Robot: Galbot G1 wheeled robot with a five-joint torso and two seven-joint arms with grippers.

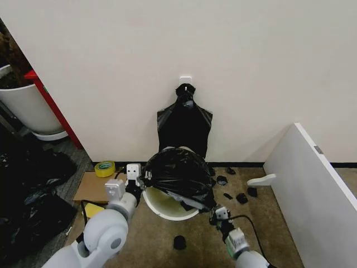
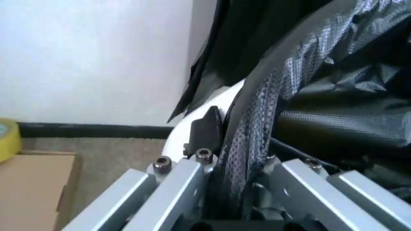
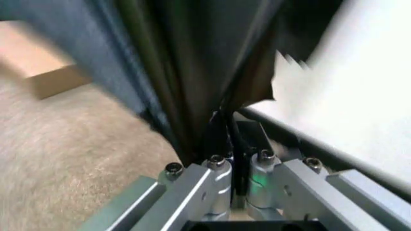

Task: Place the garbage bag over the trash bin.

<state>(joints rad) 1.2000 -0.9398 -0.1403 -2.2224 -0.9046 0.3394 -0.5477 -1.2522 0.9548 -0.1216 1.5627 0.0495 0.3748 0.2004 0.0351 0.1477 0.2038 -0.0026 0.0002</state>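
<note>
The trash bin (image 1: pixel 167 207) stands on the brown carpet close to the wall, a round white bucket with its near rim and part of its inner wall exposed. The garbage bag (image 1: pixel 179 174) is draped over the far and right portions of the rim, bunched in glossy black folds above the opening; the near-left rim is uncovered.

The left gripper (image 1: pixel 138 181) is at the bin's left rim. In the left wrist view its fingers are clamped together on a gathered, textured strip of the garbage bag (image 2: pixel 257 125), with the white wall of the bin (image 2: pixel 192 130) just behind one black fingertip (image 2: pixel 207 126).

The right gripper (image 1: pixel 215 209) is at the bin's near-right side, at the lower edge of the bag. In the right wrist view its fingers are closed on a pinched fold of the bag (image 3: pixel 192 72), which rises in dark pleats from between them.

A flat black bag (image 1: pixel 184 125) hangs from a wall hook (image 1: pixel 186 81) directly behind the bin. A roll of yellow tape (image 1: pixel 104 168) rests on a piece of cardboard (image 1: pixel 92 187) to the robot's left. A white board (image 1: pixel 312 184) leans at the right, and small black scraps (image 1: pixel 241 197) lie on the carpet between it and the bin.
</note>
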